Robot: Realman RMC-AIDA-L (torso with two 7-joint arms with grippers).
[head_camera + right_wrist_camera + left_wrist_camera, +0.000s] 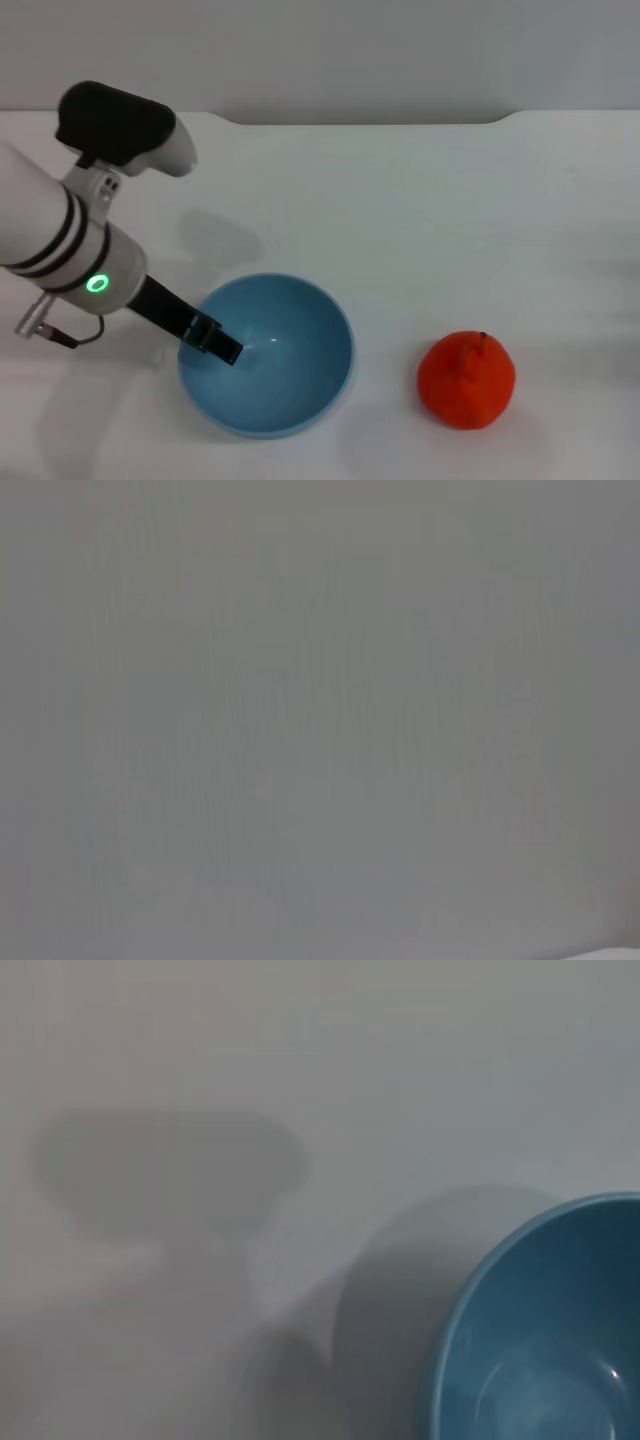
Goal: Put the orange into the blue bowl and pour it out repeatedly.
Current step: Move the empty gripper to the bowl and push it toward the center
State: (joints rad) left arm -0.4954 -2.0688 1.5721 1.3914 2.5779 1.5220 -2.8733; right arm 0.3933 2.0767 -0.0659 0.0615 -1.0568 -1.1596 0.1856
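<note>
The blue bowl [290, 350] stands open side up on the white table at the front middle, and it is empty. My left gripper [207, 338] is at the bowl's left rim, with one dark finger [222, 347] reaching over the rim into the bowl, the jaws open. The left wrist view shows part of the bowl [540, 1360] and its glossy inside. The orange [466, 380] lies on the table to the right of the bowl, about a fruit's width from it, stem nub up. The right gripper is out of view.
The white table [400, 220] stretches back to a grey wall, with a raised edge along the far side. The left arm's white forearm [60, 240] hangs over the table's left part. The right wrist view shows only a plain grey surface.
</note>
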